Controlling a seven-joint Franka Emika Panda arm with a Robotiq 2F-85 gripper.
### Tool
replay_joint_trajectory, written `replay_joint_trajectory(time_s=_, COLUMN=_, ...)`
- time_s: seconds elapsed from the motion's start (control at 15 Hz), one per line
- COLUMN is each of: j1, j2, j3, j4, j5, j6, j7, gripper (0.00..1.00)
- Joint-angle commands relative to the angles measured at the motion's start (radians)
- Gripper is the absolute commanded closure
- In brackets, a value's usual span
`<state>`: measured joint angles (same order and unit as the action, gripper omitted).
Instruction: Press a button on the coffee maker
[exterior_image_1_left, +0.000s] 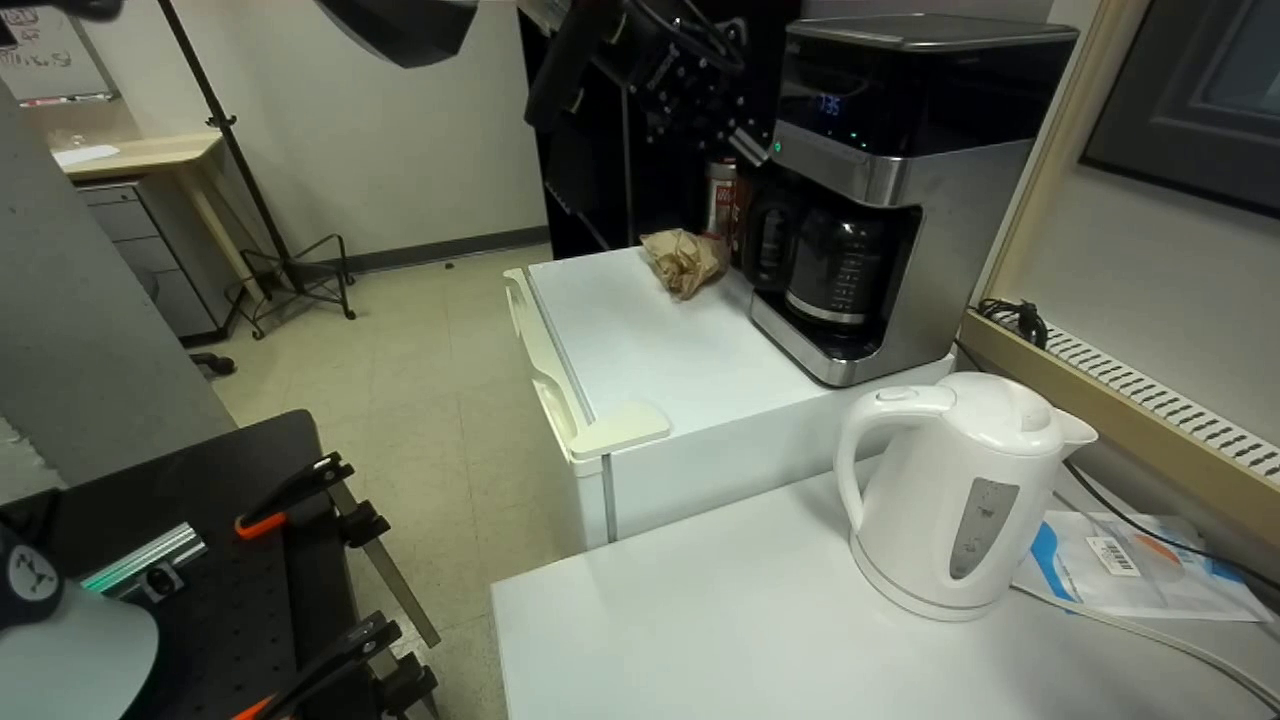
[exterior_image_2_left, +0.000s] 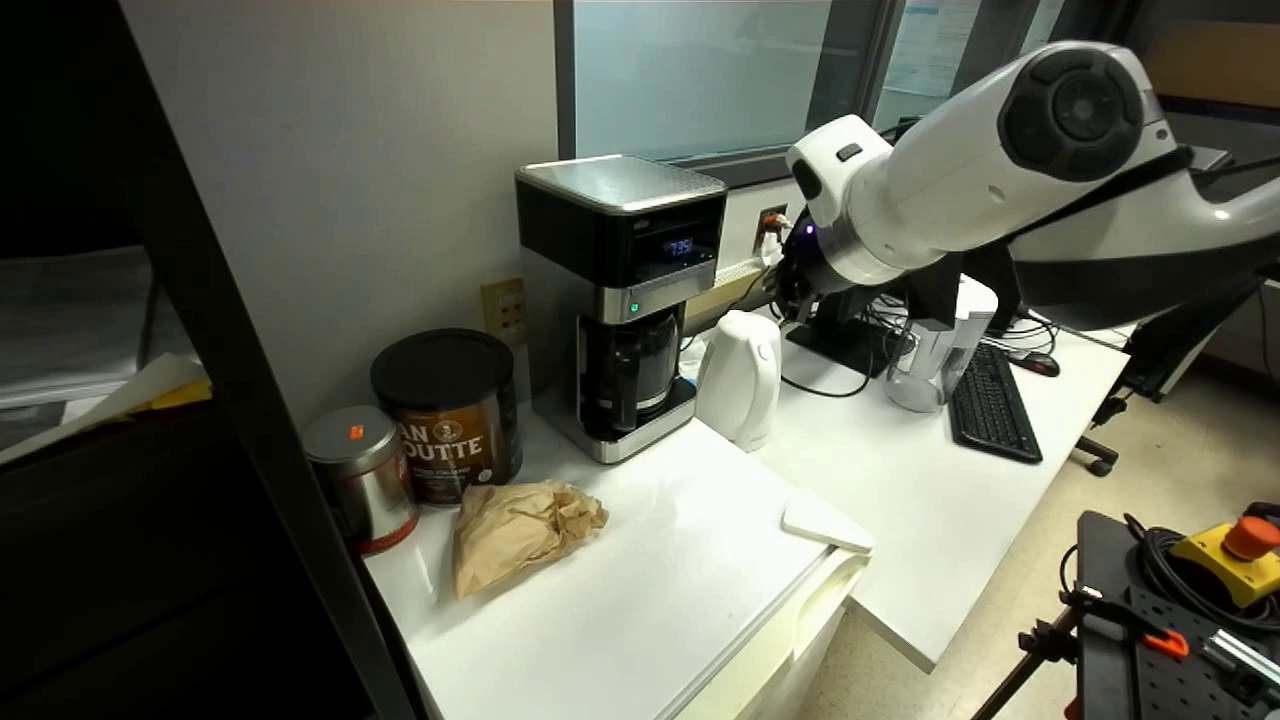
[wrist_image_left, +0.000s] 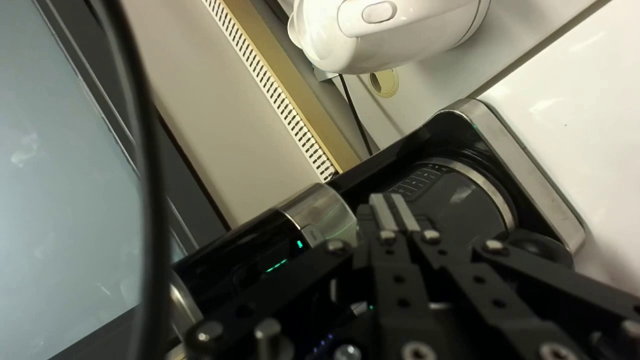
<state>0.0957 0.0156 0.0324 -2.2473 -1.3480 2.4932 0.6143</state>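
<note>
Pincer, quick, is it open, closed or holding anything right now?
Pincer: closed, holding nothing, as the wrist view shows.

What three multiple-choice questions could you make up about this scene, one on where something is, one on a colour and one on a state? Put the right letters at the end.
1. Where does the paper bag lie?
A) on the keyboard
B) on the floor
C) near the brown can

2. What colour is the kettle?
A) white
B) red
C) black

3. What state is the display on the coffee maker in?
A) dark
B) lit up
C) taped over

Right letters:
1: C, since in an exterior view the paper bag sits close to the foot of the brown can.
2: A, since its body and handle look white in every view.
3: B, since blue digits glow on it in both exterior views.
</note>
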Motion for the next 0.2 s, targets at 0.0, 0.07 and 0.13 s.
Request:
replay_joint_trajectory(time_s=0.0, j1=-0.013, j2=-0.070, j3=0.012, j4=-0.073, j5=-0.053, j6=0.038, j7=0.026, gripper=1.00)
replay_joint_trajectory(time_s=0.07, j1=-0.015, j2=-0.080, j3=0.011, j4=-0.083, j5=-0.060, j6=0.047, j7=0.027, gripper=1.00)
replay_joint_trajectory(time_s=0.13, j1=-0.017, j2=-0.088, j3=0.009, j4=-0.091, j5=-0.059, j6=0.057, j7=0.024, gripper=1.00)
